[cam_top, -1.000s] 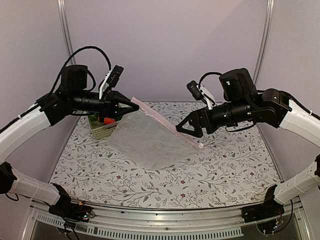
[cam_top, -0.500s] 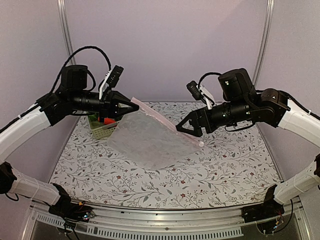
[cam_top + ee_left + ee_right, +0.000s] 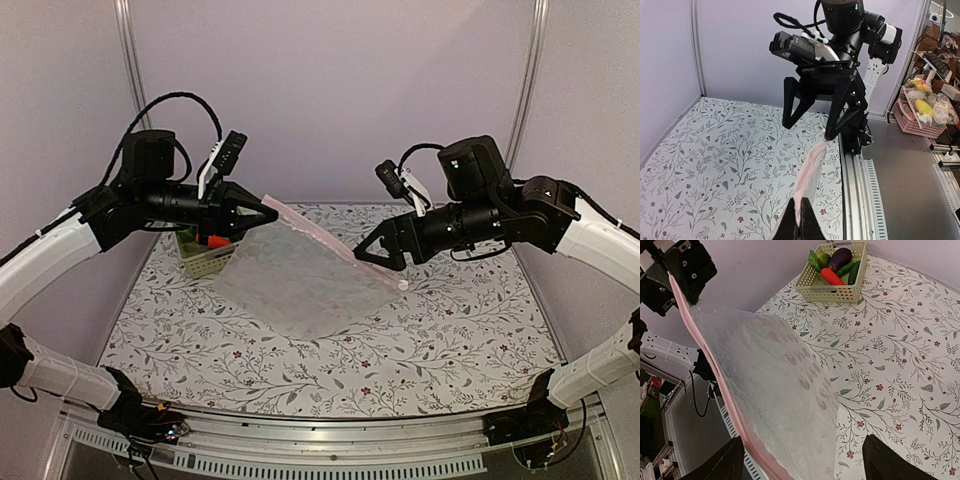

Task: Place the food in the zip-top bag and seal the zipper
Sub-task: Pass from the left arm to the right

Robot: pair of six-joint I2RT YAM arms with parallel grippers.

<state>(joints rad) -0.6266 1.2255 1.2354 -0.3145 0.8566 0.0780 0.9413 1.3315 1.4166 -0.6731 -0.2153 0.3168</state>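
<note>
The clear zip-top bag hangs in the air between the arms, its lower part sagging toward the table. My left gripper is shut on one end of the pink zipper. My right gripper is open and straddles the zipper edge near the other end, with the bag sheet between its wide fingers. The food, a purple eggplant, a red-orange piece and green pieces, lies in the pale green basket at the table's back left.
The basket stands behind and below the left gripper, partly hidden by it. The floral table top ends at a metal rail in front. Purple walls close off the back and sides.
My right gripper has shifted slightly along the zipper edge, staying open. The left gripper and its hold on the bag are unchanged.
</note>
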